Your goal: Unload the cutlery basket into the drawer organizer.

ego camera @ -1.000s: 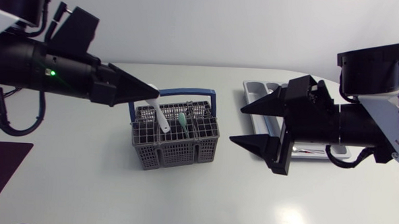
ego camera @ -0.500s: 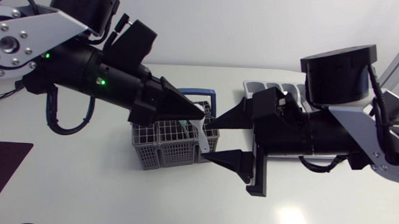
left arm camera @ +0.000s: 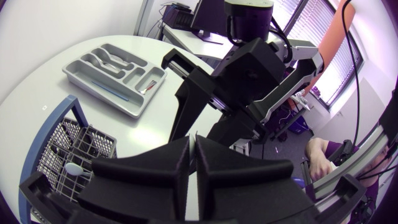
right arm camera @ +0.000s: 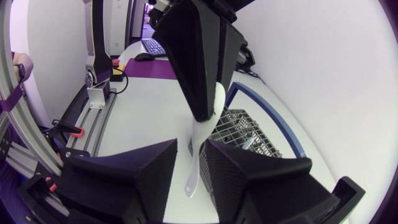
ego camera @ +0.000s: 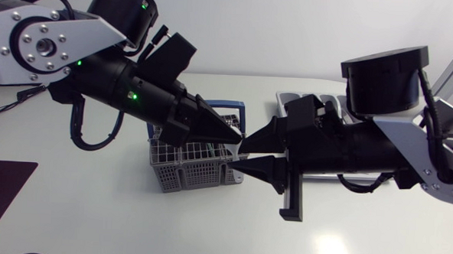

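With left fingers (ego camera: pixel 211 126), pinching white utensil (right arm camera: pixel 196 155) over edge of cutlery basket (ego camera: pixel 182 171); holding right fingers (ego camera: pixel 264 140) spread about it, seemingly untouching. Judging handover underway; next calling for right closure, then drawer organizer (left arm camera: pixel 99 93).

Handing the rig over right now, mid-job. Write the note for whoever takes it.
Left gripper: shut on the white utensil, held in the air above the basket.
Right gripper: open, one finger on each side of the utensil's hanging end, apparently not touching it.
Basket: a pale green utensil is still inside.
Organizer: a few pieces already lie in it.
Done: white utensil lifted out.
Left: probably finish the handover, place it in the organizer, then unload the rest.
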Tool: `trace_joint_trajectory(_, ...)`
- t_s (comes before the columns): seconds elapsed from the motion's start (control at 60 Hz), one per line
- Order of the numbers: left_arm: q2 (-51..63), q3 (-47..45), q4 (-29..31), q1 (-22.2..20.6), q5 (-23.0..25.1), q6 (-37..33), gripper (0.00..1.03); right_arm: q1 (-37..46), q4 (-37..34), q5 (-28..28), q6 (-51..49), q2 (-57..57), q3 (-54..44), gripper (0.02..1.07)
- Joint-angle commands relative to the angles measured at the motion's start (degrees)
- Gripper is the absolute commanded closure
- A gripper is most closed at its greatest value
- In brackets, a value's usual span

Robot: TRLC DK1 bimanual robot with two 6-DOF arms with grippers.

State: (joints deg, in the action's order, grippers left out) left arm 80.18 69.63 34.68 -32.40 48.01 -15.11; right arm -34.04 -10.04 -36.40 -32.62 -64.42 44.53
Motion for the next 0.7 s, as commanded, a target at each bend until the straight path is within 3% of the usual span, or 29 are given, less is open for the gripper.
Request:
trace_joint_trajectory(0.0,1.03,1.57,0.57,0.41,1.12,-1.32,0.99,-0.06,0.29,-0.69,0.63,-0.70,1.26,0.94)
trace_joint_trajectory(0.167,1.03,1.65,0.66,0.59,1.12,-1.41,0.99,0.73,-0.33,-1.30,-0.16,-1.06,1.08,1.01)
trace_joint_trajectory(0.467,1.12,3.32,1.71,1.03,1.12,-1.15,0.96,1.00,-1.82,-0.95,-0.78,-0.35,0.99,1.01)
trace_joint_trajectory(0.55,1.20,3.50,1.80,1.20,1.12,-1.06,0.74,1.08,-2.44,-0.69,-1.30,-0.26,0.99,1.01)
trace_joint_trajectory(0.65,1.12,3.94,2.06,1.73,1.03,-1.06,0.31,1.35,-3.14,-0.16,-1.74,0.18,0.82,1.01)
trace_joint_trajectory(0.683,0.94,4.11,2.06,1.90,1.12,-1.06,0.21,1.70,-3.32,-0.07,-1.92,0.26,0.73,1.01)
